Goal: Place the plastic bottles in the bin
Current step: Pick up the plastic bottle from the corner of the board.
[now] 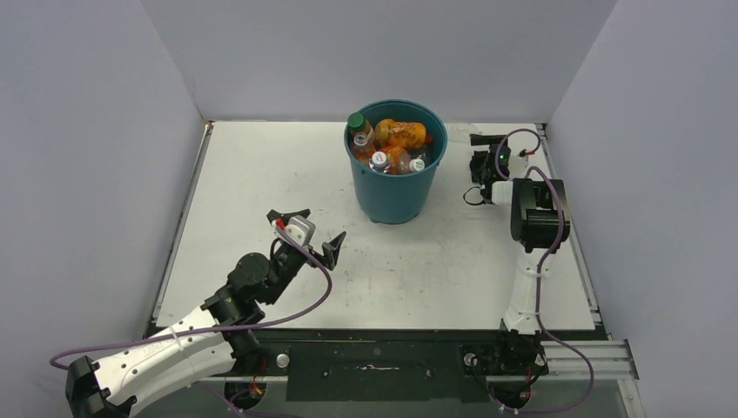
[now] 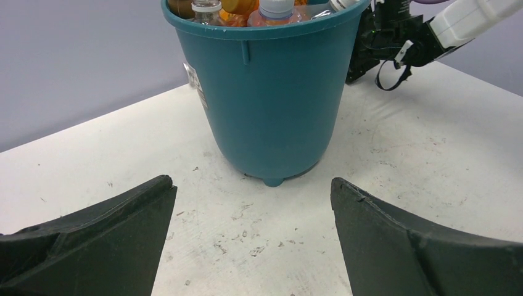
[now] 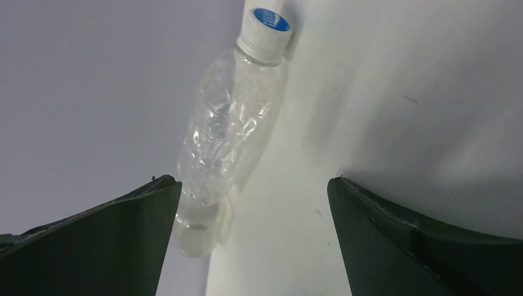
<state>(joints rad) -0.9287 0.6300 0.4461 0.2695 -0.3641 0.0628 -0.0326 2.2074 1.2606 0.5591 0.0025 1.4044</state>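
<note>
R gripper (image 3: 250,182) fingers wide apart, empty. Clear crinkly plastic bottle w/ white-blue cap (image 3: 231,129) lies just ahead, nearer the finger by the grey wall (image 3: 92,92). Scoot over so it's btwn both fingers, then squeeze. L gripper (image 2: 253,185) apart too, round teal plastic bin (image 2: 271,92) ahead.

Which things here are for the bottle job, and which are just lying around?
For the job:
- teal bin
- bottles already inside it
- clear bottle lying on the table by the wall
- right claw, open and facing that bottle
- left claw, open and empty

Just there:
- white table
- purple cables
- grey walls
</note>
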